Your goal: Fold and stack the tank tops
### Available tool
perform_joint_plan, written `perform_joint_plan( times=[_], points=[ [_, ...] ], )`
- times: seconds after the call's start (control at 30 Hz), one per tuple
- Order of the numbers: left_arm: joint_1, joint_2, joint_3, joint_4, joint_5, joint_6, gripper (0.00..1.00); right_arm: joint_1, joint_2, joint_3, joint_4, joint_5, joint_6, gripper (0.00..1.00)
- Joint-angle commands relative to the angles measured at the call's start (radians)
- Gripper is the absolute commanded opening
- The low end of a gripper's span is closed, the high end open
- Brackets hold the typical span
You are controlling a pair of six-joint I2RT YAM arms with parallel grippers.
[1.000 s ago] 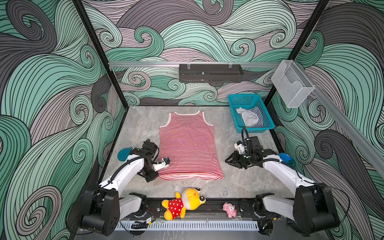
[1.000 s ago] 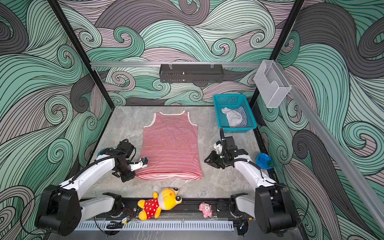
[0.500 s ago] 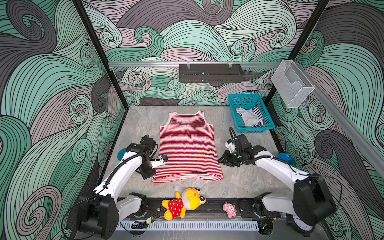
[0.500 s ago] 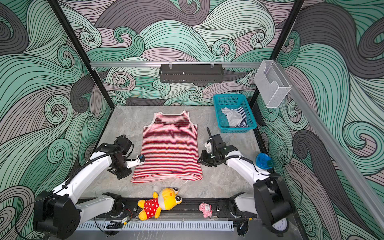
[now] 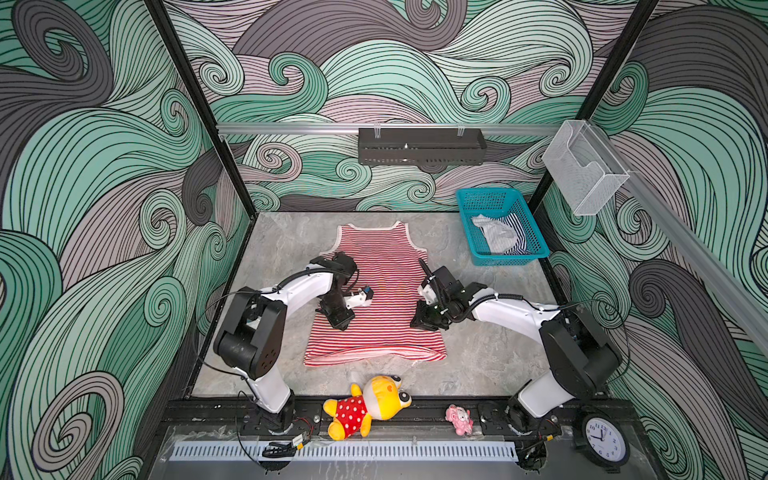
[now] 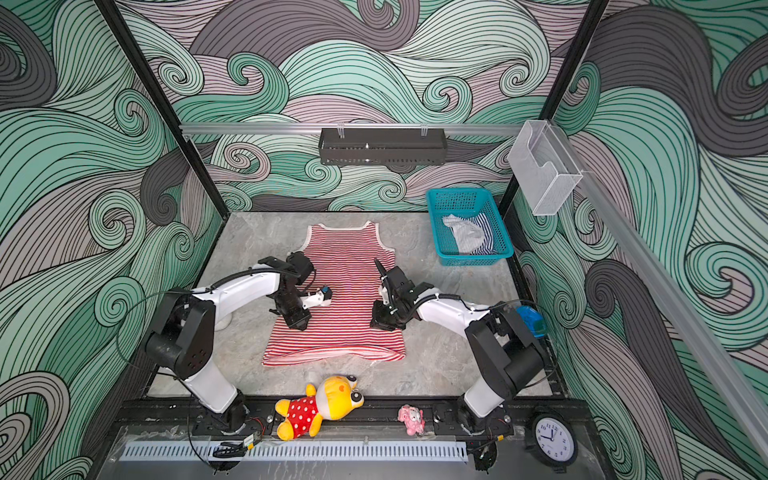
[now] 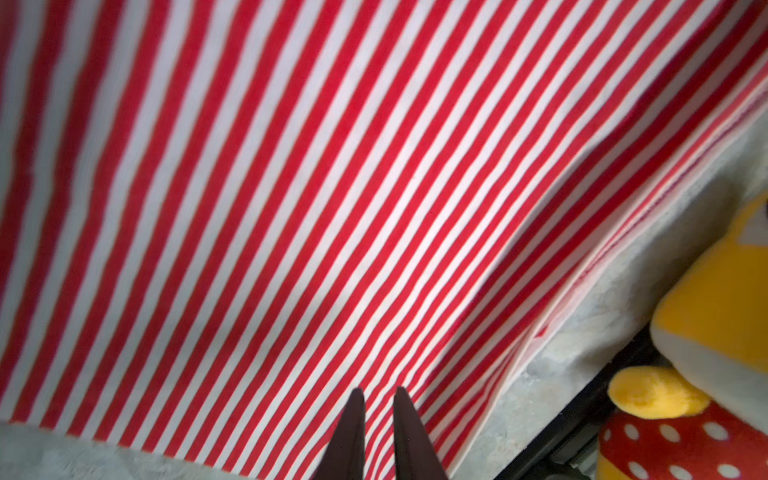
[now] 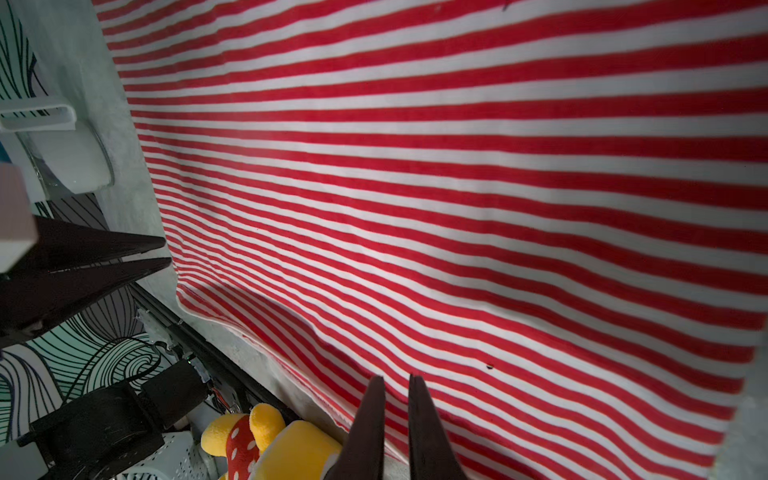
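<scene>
The red-and-white tank top [image 5: 386, 320] [image 6: 345, 332] lies flat on the grey table, neck toward the back wall, its hem slightly rumpled at the front. My left gripper [image 5: 343, 326] [image 7: 379, 390] hovers over the top's left side. Its fingers are nearly together with nothing between them. My right gripper [image 5: 415, 326] [image 8: 396, 377] hovers over the right side, also shut and holding nothing. Striped fabric [image 7: 291, 208] [image 8: 457, 187] fills both wrist views. The navy-and-white tank top [image 5: 517, 237] [image 6: 486, 232] lies crumpled in the teal basket [image 5: 507, 259] at the back right.
A yellow plush toy in a red polka-dot dress [image 5: 370, 405] and a small pink toy [image 5: 459, 419] lie on the front rail. A clock [image 5: 604, 436] stands at the front right. A black rack [image 5: 419, 147] and a clear holder [image 5: 584, 170] hang on the walls.
Both grippers moved inward from the top's lower edges to above its sides. The right gripper's jaws narrowed. The hem's left corner shifted outward.
</scene>
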Motion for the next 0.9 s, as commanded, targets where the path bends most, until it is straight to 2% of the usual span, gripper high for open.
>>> perform_joint_plan(
  times=[0.0,0.47,0.77,0.87],
  points=[
    [-0.057,0.052,0.052,-0.015,0.016,-0.036,0.18,0.026,-0.009,-0.007,-0.012,0.016,0.030,0.15],
    [-0.215,0.050,-0.016,-0.057,0.038,-0.041,0.18,0.150,-0.071,-0.089,-0.026,0.032,0.080,0.14],
    [-0.280,0.039,-0.069,-0.109,0.115,-0.031,0.18,0.180,-0.145,-0.170,-0.051,0.022,0.134,0.15],
    [-0.295,0.051,-0.091,-0.106,0.092,-0.036,0.18,0.178,-0.158,-0.181,-0.077,0.046,0.138,0.15]
  ],
)
